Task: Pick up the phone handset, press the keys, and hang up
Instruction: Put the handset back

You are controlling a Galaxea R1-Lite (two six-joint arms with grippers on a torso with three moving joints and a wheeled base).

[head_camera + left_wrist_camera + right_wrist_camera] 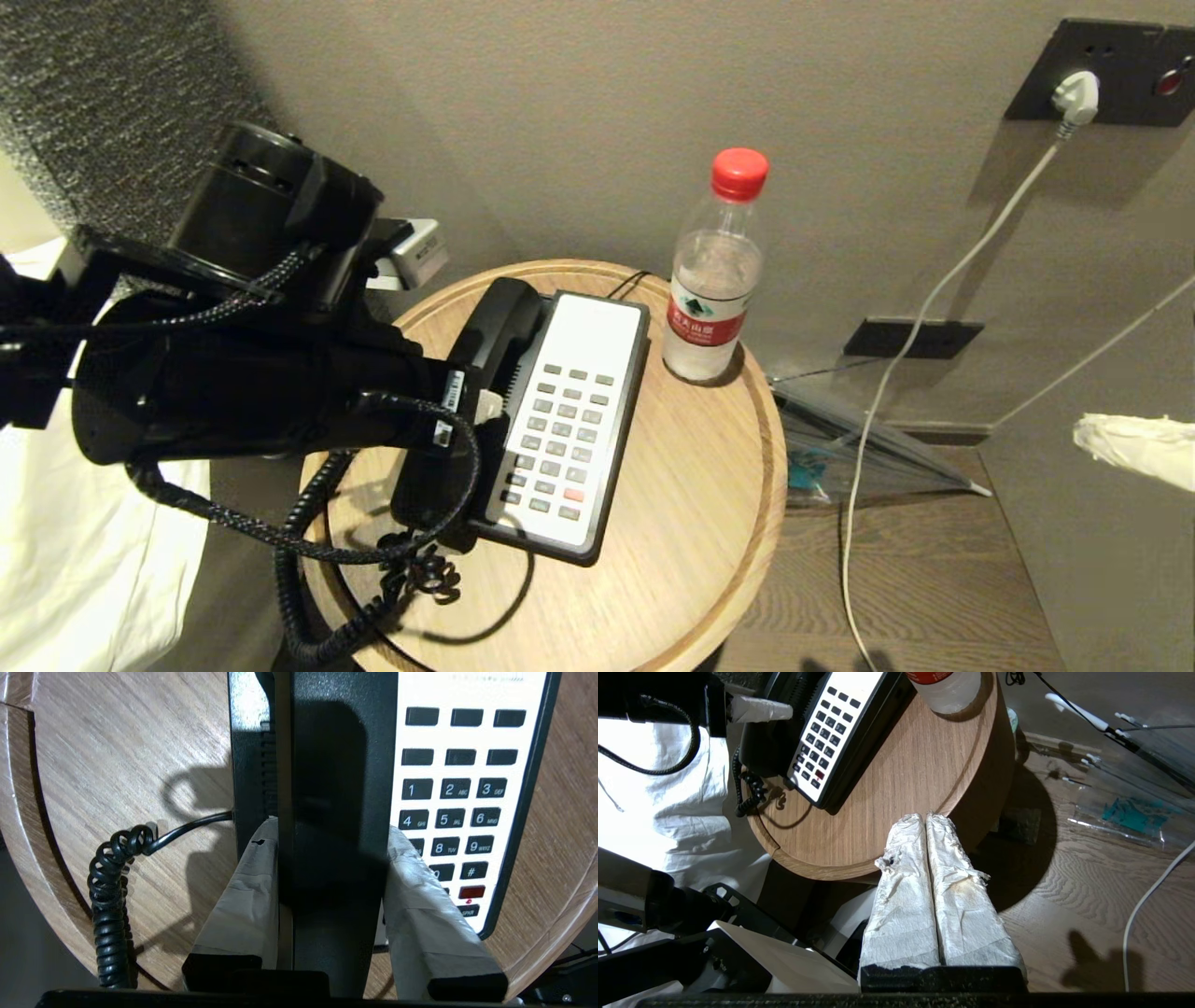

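— Two taped fingers (247, 877) of the left gripper (329, 868) sit on either side of the phone handset (336, 788), pressed against its flanks. Why would the robot take it there, at the middle?

— Judging by the wrist view, the straight middle part is the narrowest and flattest stretch, so the pads can close square on it. The handset itself is along the left side of the phone base (569, 420); whether it has started to lift out of its cradle cannot be told.

— And the right gripper (927, 858)?

— It hangs off to the right of the round table (691, 523), over the wooden floor, its wrapped fingers pressed together on nothing. Likely it waits there so the keypad (560, 434) is free for pressing when the handset is up.

— What else is around?

— One water bottle (714, 271) with a red cap stands behind the base, near the table's far rim, well apart from both grippers. The coiled cord (110, 896) loops off the near left edge of the table and hangs below.

— Anything in the way?

— The cord, probably: it could drag or catch on the rim as the handset rises. The left finger nearest the keypad rests over the lower keys, so it may brush them.
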